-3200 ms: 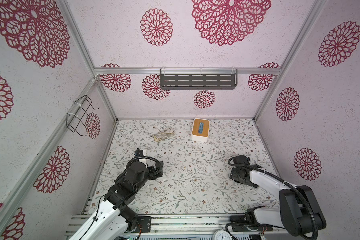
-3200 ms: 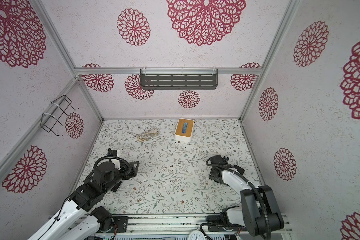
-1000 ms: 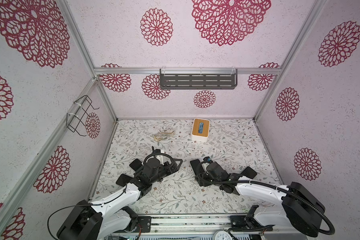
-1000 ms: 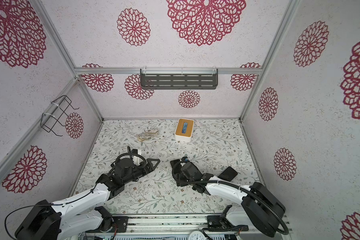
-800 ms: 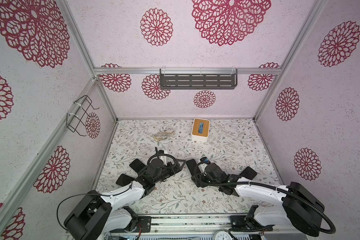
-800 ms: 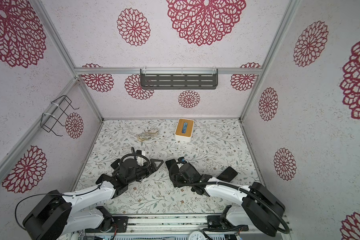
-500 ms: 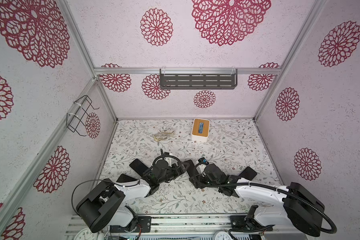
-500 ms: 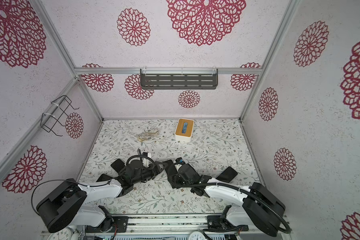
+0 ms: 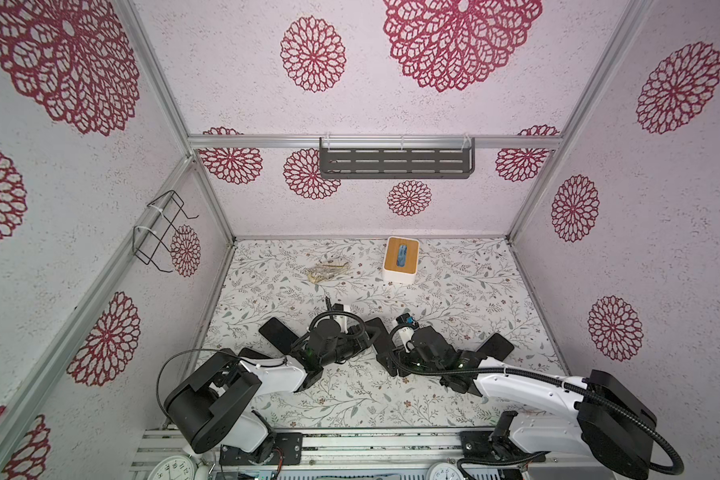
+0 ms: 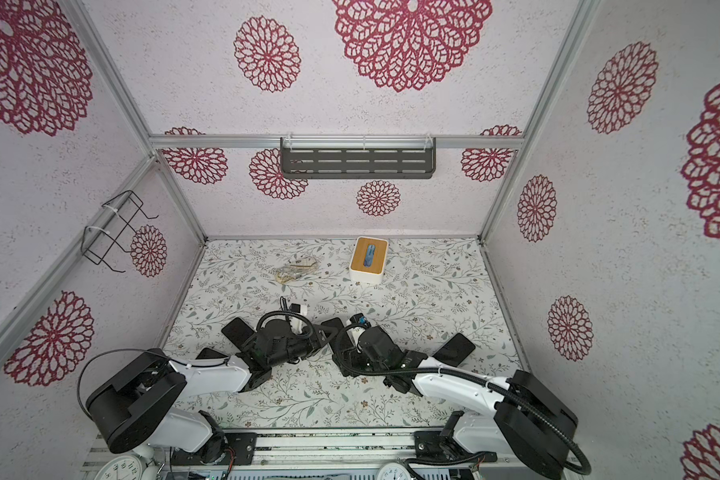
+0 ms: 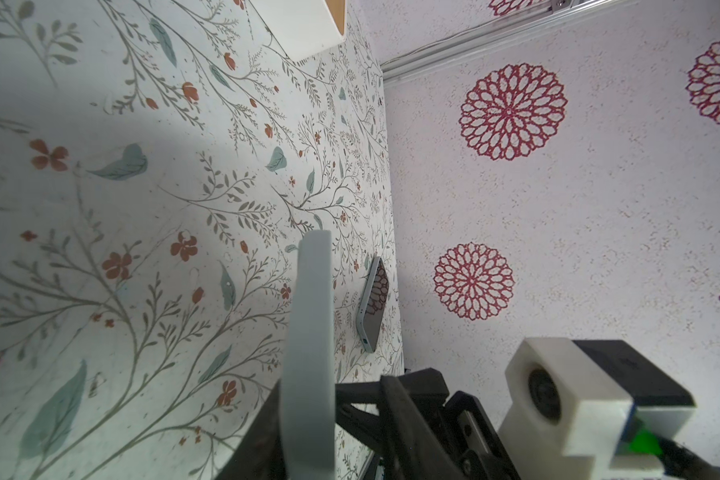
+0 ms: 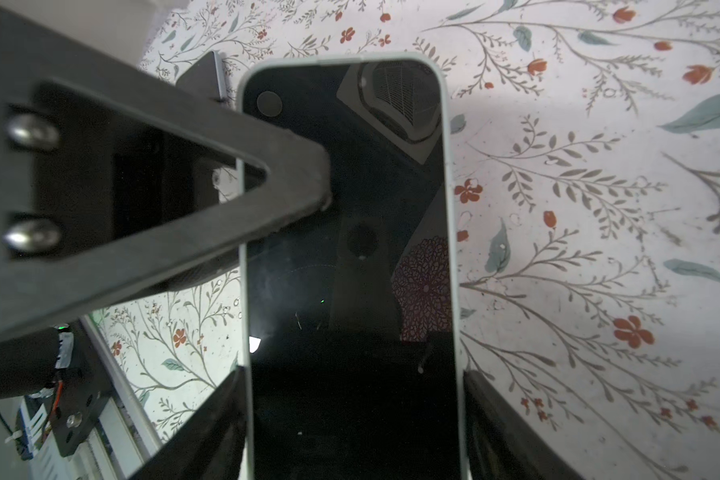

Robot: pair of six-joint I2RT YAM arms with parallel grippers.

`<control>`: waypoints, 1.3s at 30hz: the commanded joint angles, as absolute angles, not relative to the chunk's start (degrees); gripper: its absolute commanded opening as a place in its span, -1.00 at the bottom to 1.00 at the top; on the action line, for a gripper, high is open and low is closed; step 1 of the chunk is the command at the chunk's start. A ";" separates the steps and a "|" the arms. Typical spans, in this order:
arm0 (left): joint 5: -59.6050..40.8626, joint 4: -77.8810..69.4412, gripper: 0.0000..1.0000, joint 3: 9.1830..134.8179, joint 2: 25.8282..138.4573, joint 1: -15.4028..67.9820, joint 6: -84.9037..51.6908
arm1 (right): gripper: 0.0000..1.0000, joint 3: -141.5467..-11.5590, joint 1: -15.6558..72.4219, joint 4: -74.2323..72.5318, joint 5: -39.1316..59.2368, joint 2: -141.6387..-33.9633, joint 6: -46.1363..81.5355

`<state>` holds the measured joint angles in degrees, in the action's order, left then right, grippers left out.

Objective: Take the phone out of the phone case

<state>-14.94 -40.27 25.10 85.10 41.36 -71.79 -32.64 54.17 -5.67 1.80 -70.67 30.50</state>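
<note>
Four dark handsets show in both top views. One, the phone (image 12: 346, 249), sits in its pale phone case (image 11: 310, 332) at lower centre of the frame, over the floral mat (image 9: 433, 291). The right gripper (image 12: 352, 374) clamps the case across its long edges near one end. The left gripper (image 11: 308, 399) is closing on a side edge, with one finger (image 12: 292, 174) over the glass and the other behind.

Three others lie flat on the mat. A loose handset (image 9: 277, 334) lies at lower left, just beside the left arm. A half-hidden handset (image 10: 211, 353) lies under that arm, near the left wall's foot. The right-hand handset (image 9: 495, 347) lies at lower right, close to the right wall's seam.

Most of the mat's upper half is bare. It holds only one tissue box (image 9: 400, 259) and one pale tangle (image 9: 327, 270), both near the back wall. The right middle of the mat is open too.

One slotted shelf (image 9: 395, 162) hangs on the back wall and one wire rack (image 9: 159, 232) on the left wall. Two clock faces (image 9: 171, 471) peek in at the bottom edge.
</note>
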 commanded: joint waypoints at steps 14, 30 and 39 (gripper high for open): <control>-12.83 -42.80 -1.00 25.70 82.70 42.05 -71.42 | -0.03 -31.68 54.59 -11.03 1.17 -65.22 30.40; 12.73 -29.95 -1.00 25.58 46.24 40.02 -66.36 | 0.97 -25.78 54.23 -22.69 -5.26 -41.55 41.66; 24.78 -53.12 -1.00 21.47 45.68 46.40 -72.36 | 0.95 -24.62 54.24 -56.03 7.36 -54.67 49.99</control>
